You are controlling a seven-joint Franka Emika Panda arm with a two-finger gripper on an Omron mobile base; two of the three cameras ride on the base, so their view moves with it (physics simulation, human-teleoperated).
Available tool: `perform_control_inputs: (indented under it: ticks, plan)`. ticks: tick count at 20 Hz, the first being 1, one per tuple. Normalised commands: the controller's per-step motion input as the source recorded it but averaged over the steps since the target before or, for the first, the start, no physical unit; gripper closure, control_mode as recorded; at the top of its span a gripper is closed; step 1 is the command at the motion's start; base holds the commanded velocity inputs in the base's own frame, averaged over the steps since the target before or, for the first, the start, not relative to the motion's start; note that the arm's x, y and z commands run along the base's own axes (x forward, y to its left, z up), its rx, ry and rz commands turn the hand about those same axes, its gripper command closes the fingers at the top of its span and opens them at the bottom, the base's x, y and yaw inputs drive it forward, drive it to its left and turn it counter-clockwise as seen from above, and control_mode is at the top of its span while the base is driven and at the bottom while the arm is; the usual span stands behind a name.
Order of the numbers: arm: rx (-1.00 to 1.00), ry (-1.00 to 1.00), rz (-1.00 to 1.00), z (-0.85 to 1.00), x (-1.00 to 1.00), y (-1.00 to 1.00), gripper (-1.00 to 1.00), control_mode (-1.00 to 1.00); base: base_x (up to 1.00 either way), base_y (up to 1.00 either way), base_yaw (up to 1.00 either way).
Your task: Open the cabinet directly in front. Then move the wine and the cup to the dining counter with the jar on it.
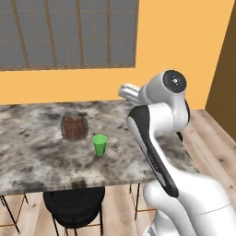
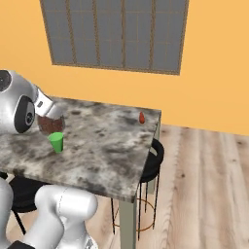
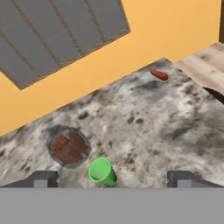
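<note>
Upper part of each view: an orange wall (image 1: pixel 184 41) carrying a grey gridded window (image 1: pixel 69 32) with a brown frame. Right of the right base view: pale wooden plank floor (image 2: pixel 204 185). Lower left of the left base view: a black round stool (image 1: pixel 73 205) on thin legs. Upper right of the hand view: a small red-orange elongated object (image 3: pixel 159 75), lying flat on mottled stone.

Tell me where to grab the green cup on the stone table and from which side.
Take the cup by its side wall, about mid-height, probably from the near edge of the table, fingers either side. It stands upright, is narrow and has no handle, so the open end effector should span it. The jar sits apart behind it, so the near side gives more room.
</note>
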Motion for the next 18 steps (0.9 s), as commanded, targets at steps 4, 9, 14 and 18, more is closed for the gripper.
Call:
perform_control_inputs:
  ticks: [4, 9, 14, 18]
  plan:
    - [0.0, 0.02, 0.0, -0.42, -1.0, 0.0, -1.0, -1.0, 0.0, 0.0, 0.0]
    - [0.0, 0.0, 0.01, -0.36, -1.0, 0.0, -1.0, -1.0, 0.0, 0.0, 0.0]
    - [0.07, -0.01, 0.0, 0.5, -0.81, 0.0, -1.0, -1.0, 0.0, 0.0, 0.0]
    - [0.02, 0.01, 0.0, 0.19, -0.09, 0.0, -1.0, -1.0, 0.0, 0.0, 0.0]
